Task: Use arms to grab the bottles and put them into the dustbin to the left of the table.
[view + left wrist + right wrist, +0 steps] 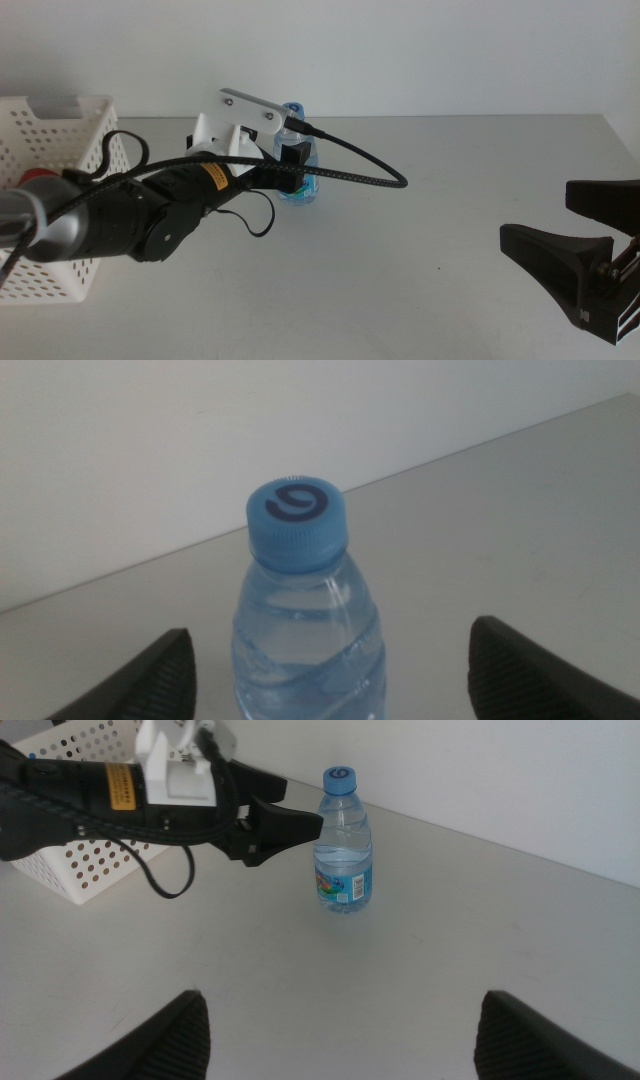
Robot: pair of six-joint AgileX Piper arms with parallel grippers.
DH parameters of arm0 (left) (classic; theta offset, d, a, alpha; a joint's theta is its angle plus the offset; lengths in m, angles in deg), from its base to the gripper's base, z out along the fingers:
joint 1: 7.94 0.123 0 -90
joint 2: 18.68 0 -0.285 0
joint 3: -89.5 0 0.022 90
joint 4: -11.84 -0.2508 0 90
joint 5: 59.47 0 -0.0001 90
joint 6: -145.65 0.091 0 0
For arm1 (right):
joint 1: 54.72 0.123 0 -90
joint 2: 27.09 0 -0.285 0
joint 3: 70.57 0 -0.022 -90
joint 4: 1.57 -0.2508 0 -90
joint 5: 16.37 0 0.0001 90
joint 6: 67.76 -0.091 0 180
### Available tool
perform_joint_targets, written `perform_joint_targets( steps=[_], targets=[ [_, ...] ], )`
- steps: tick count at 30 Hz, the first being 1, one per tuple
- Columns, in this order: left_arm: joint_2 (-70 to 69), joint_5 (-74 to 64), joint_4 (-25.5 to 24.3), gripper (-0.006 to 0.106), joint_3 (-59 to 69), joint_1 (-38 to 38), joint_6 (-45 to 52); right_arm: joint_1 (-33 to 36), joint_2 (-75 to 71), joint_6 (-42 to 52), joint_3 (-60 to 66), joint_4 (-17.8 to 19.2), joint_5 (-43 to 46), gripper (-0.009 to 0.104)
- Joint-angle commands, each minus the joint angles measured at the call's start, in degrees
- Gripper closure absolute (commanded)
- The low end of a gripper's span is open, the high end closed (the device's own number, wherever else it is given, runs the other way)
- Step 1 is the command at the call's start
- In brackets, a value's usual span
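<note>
A plain white wall backs a wide, matte light-grey table (420, 260). The landmark is the small clear plastic water bottle with a blue screw cap (344, 842), which stands upright toward the rear of the table. A white rectangular plastic basket with perforated sides (60, 130), serving as the dustbin, sits to the left of the bottle, well apart from it. A red object shows at the basket beside the arm, too hidden to identify.

The left gripper (330, 670) has its jaws spread wide, both just short of the bottle and neither touching it. The wrist view looks down on the cap (297, 520), in line with the gap between the jaws; this alignment appears intended for a side grasp on the body below the cap. The grasp is judged not yet made.

The right gripper (585, 255) waits to the right of the bottle, well apart, jaws likewise wide and empty, presumably kept clear of the working arm.
</note>
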Motion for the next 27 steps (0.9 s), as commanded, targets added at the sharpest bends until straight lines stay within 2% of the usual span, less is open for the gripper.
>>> perform_joint_targets(
  steps=[1, 13, 16, 19, 23, 25, 27],
  targets=[
    [0.77, 4.95, -0.3, 0.008, -4.99, 0.5, -1.18, 0.21, -0.18, 0.83, -1.42, 0.27, 4.22, 0.027],
    [15.51, 5.23, -0.31, 0.008, -17.07, 0.58, -2.15, 0.21, -0.18, 0.83, -1.42, 0.27, 4.22, 0.027],
    [18.36, 7.52, 0.93, 0.012, -18.33, 0.9, -2.35, 0.21, -0.18, 0.83, -1.42, 0.27, 4.22, 0.027],
    [19.88, 9.35, 0.91, 0.029, -18.53, 1.17, -4.41, 0.21, -0.18, 0.83, -1.42, 0.27, 4.22, 0.027],
    [18.03, 5.33, -5.24, 0.065, -18.53, 1.65, -5.21, 0.21, -0.18, 0.83, -1.42, 0.27, 4.22, 0.027],
    [15.49, 1.02, -5.31, 0.079, -18.53, 1.65, -5.33, 0.21, -0.18, 0.83, -1.42, 0.27, 4.22, 0.027],
    [12.19, -4.88, -3.79, 0.088, -18.53, 1.65, -5.33, 0.21, -0.18, 0.83, -1.42, 0.27, 4.22, 0.027]
  ],
)
